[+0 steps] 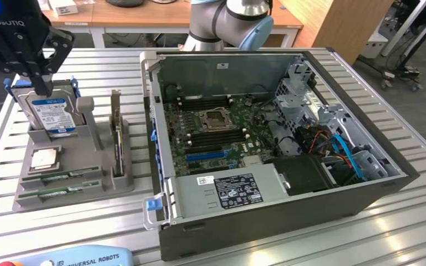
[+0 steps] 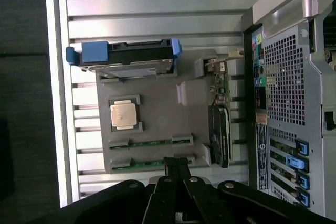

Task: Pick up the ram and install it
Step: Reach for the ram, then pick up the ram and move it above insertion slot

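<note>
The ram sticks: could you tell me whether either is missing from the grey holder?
No, both ram sticks stand in slots of the grey holder.

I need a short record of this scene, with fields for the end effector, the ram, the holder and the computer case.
end effector: shut, holding nothing, hovering over the holder
ram: outer stick and inner stick, both on edge in holder slots, untouched
holder: grey, also carries hard drive, processor, expansion card
computer case: open, motherboard exposed

arm (image 1: 232, 19) and pendant (image 1: 80, 257) cropped at edges, ram (image 1: 54, 192) label — unreadably small
</note>
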Available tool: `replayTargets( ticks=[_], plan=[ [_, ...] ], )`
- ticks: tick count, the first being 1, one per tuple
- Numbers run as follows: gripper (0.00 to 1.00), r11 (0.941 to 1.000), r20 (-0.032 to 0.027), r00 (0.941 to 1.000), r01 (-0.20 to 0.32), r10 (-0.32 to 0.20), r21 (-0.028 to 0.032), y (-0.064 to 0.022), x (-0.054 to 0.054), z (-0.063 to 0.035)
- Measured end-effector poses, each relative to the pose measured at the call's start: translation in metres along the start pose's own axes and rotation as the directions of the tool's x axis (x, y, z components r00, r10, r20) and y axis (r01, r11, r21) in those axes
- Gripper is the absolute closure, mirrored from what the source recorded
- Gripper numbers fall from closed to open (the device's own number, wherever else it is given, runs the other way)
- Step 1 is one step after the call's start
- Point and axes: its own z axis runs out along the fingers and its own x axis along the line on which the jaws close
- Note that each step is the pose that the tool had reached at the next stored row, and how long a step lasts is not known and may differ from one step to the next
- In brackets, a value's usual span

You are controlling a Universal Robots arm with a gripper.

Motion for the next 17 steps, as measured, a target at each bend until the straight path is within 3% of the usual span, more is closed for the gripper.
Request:
replayTargets(
  ticks=[7,17],
  plan=[
    [0.90,1.0000,0.0000,1.0000,0.000,0.000,0.0001,-0.0076,-0.0004,-0.0004],
    [0.90,1.0000,0.0000,1.0000,0.000,0.000,0.0000,-0.0077,-0.0002,-0.0004]
  ],
)
